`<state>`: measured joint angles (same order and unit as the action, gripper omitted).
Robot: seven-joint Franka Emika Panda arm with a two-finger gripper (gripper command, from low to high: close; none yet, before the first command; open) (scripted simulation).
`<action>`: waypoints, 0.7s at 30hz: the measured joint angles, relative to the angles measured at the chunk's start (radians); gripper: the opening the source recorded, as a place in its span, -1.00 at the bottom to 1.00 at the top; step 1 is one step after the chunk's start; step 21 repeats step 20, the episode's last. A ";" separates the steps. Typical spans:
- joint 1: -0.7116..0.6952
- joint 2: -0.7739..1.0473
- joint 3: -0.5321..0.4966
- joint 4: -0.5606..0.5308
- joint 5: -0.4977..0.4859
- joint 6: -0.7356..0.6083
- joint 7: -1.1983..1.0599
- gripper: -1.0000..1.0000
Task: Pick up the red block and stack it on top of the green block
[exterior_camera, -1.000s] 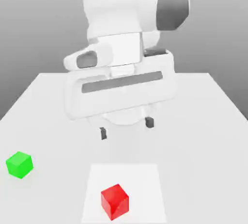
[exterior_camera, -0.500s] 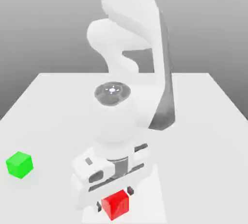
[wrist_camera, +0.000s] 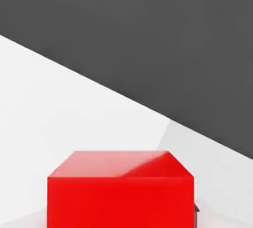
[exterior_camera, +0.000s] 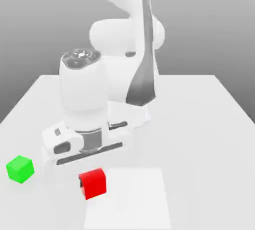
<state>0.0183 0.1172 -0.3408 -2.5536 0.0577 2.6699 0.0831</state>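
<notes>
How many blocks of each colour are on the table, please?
Red block: 1
Green block: 1
Total: 2

The exterior view looks down across the tabletop (exterior_camera: pixel 209 124) from its front edge, facing the arm. The hand view sits close behind the red block (exterior_camera: pixel 93 183), which both views share.
</notes>
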 joint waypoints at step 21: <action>-0.346 0.120 -0.059 -0.023 0.209 0.114 -0.229 1.00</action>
